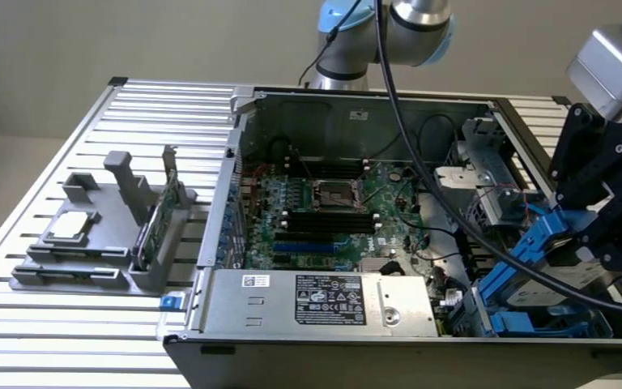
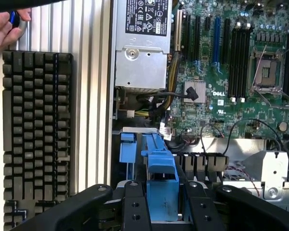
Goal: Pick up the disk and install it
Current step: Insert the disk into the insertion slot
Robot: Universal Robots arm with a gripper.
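Note:
The disk (image 1: pixel 538 271), silver-grey with blue plastic rails, hangs tilted at the exterior view's right end of the open computer case (image 1: pixel 343 101), over the drive bay. My gripper (image 1: pixel 583 235) is shut on it from above. In the wrist view the disk's blue rail (image 2: pixel 161 175) stands between my two black fingers (image 2: pixel 135 209), just above the bay's edge. The label face is hidden.
Inside the case lie the green motherboard (image 1: pixel 322 207) and the silver power supply (image 1: pixel 322 300), with loose cables near the bay. A grey fixture (image 1: pixel 106 235) holding a small chip and an upright card stands at the exterior view's left. A keyboard (image 2: pixel 36 134) and a person's hand (image 2: pixel 7 29) are beside the case.

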